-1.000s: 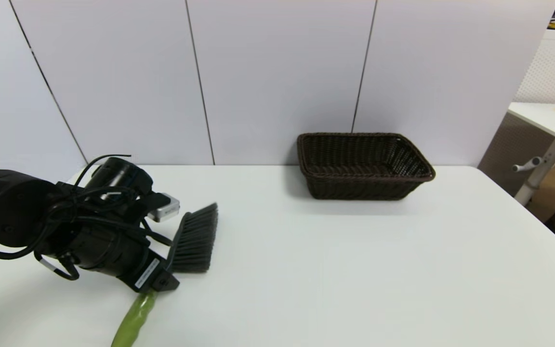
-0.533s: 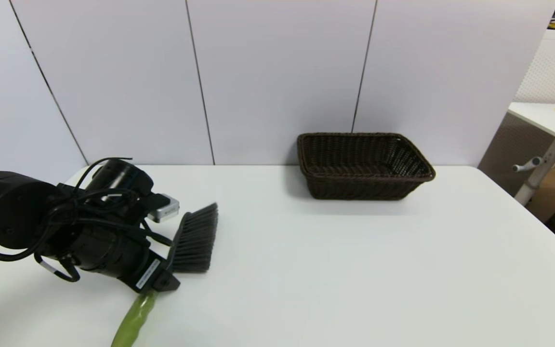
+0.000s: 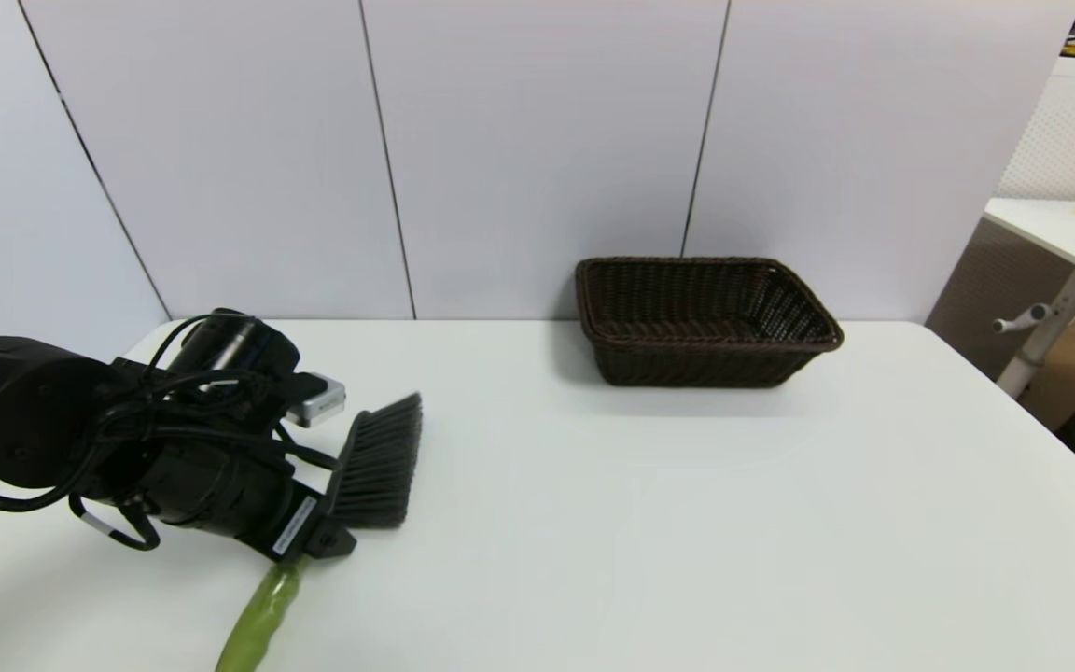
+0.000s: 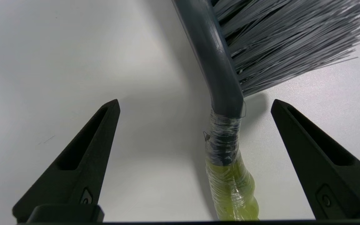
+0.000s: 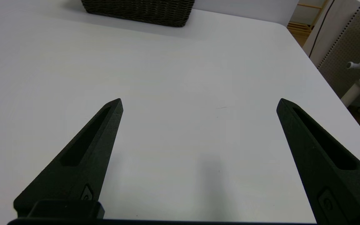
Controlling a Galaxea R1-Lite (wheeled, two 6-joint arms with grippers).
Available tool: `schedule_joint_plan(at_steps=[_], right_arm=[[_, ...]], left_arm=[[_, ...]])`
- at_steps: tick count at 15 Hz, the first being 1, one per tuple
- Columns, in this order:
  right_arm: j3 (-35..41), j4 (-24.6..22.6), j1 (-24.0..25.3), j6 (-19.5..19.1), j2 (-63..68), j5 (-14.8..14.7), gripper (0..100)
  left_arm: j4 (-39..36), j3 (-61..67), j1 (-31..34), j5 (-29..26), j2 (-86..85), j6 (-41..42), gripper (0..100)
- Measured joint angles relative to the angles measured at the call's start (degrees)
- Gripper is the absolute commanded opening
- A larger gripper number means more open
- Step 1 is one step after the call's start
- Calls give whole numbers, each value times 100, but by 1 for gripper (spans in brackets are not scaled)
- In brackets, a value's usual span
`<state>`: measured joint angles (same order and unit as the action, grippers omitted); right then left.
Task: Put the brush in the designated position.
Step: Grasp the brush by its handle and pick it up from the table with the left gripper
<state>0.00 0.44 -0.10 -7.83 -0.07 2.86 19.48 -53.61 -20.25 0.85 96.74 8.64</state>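
Observation:
The brush [image 3: 374,465] lies on the white table [image 3: 649,541] at the near left. Its black-grey bristles point to the right, and its olive-green handle [image 3: 260,623] runs toward the front edge. My left gripper [image 4: 195,102] hangs open just above it. One finger [image 4: 86,156] stands on each side of the spot where the dark grey neck [image 4: 220,72] meets the tape-wrapped handle [image 4: 231,184], and neither touches the brush. My right gripper [image 5: 198,100] is open and empty over bare table, out of the head view.
A dark brown wicker basket [image 3: 705,322] stands empty at the back of the table against the wall, and its side [image 5: 139,12] shows far ahead of the right gripper. Another table with small items [image 3: 1074,233] stands off to the right.
My left arm has stayed almost still over the brush's neck. The brush and basket have not moved.

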Motion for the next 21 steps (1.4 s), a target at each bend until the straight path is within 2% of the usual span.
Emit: schedule_joint_plan(at_steps=[9, 10, 21], right_arm=[[0, -2, 0, 0, 0, -2, 100], [0, 0, 0, 0, 0, -2, 100], [0, 0, 0, 0, 0, 0, 100]], left_arm=[[-234, 249, -6, 0, -16, -171, 100], [-256, 254, -6, -1, -17, -173, 0], [-413, 288, -59, 0, -91, -167, 0]])
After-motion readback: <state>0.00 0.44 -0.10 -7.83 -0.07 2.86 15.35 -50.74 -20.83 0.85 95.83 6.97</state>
